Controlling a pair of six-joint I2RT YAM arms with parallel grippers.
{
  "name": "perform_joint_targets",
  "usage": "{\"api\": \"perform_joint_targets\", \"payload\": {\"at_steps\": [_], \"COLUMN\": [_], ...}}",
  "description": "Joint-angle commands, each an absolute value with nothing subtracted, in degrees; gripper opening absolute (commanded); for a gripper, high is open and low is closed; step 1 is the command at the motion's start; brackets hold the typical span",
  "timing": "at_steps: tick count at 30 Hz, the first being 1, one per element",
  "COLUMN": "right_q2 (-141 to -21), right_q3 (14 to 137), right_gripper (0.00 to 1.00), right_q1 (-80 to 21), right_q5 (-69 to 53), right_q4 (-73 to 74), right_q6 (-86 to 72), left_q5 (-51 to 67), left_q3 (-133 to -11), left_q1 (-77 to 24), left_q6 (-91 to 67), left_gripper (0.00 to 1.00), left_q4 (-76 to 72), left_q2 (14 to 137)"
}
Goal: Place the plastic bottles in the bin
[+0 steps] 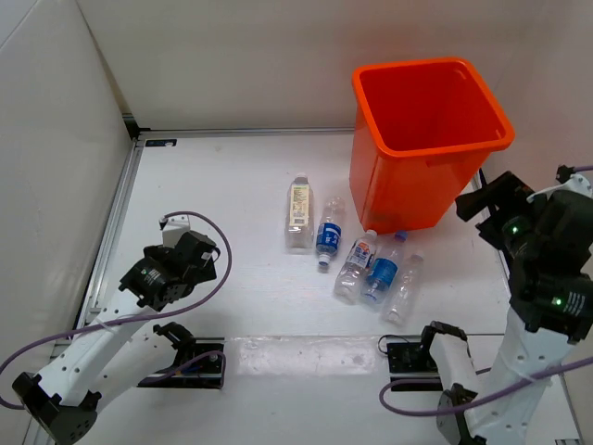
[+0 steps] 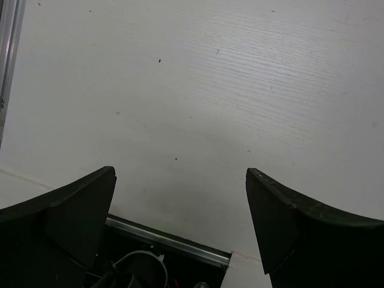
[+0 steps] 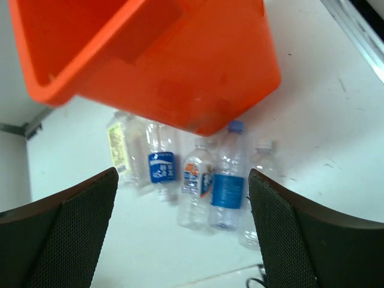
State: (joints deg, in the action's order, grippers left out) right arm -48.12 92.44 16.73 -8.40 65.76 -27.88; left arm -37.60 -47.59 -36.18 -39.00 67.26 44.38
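Five plastic bottles (image 1: 382,271) lie clustered just before the orange bin (image 1: 408,185). My right gripper (image 3: 182,177) hangs wide open beside the bin; my left gripper (image 2: 180,173), equally wide, sits well apart from it. Hazard: neighbouring round bottles may roll when nudged.

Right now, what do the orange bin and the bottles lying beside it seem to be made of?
The bin looks like moulded plastic: even orange colour, smooth faintly glossy walls, rolled rim. The bottles look like thin clear plastic, since the white table shows through them; whether their labels are paper or film, I cannot tell.
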Motion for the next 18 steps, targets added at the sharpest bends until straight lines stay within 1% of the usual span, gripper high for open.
{"api": "perform_joint_targets", "payload": {"at_steps": [1,4,6,7,8,9,10,12,15,18], "right_q2": [-46.3,-45.2,-44.0,-43.9,-43.4,-43.2,-43.3,-42.8,-38.3,-35.2], "right_q3": [91.5,87.2,80.8,79.3,75.3,70.5,68.4,59.9,52.1,47.3], "right_gripper": [0.9,0.9,0.9,0.9,0.9,0.9,0.9,0.9,0.9,0.9], "right_q1": [13.9,11.0,9.8,9.1,7.5,6.9,5.9,3.5,0.4,-2.9], "right_q5": [-1.8,1.8,-3.4,-7.7,-12.1,-12.7,-11.9,-10.0,-9.1,-9.7], "right_q4": [69.4,70.4,69.9,70.3,70.7,71.3,74.9,76.4,74.7,72.6], "right_q6": [-22.1,-25.4,-25.1,-24.5,-23.7,-23.6,-24.8,-28.3,-30.8,-33.0], "left_q5": [-38.5,-38.2,-37.7,-37.4,-36.9,-36.6,-36.4,-36.4,-36.5,-36.7], "left_q3": [-48.3,-48.3,-48.3,-48.3,-48.3,-48.3,-48.2,-48.0,-48.0,-48.1], "left_q1": [-36.5,-36.5,-36.5,-36.6,-36.5,-36.5,-36.6,-36.6,-36.5,-36.5], "left_q6": [-39.2,-39.0,-38.3,-38.1,-37.2,-36.7,-36.7,-36.7,-36.6,-36.8], "left_gripper": [1.0,1.0,1.0,1.0,1.0,1.0,1.0,1.0,1.0,1.0], "left_q4": [67.1,66.7,66.4,66.2,65.9,65.4,65.3,65.3,65.1,65.0], "left_q2": [44.7,45.1,45.1,44.9,44.9,44.6,44.5,43.8,43.2,43.9]}}
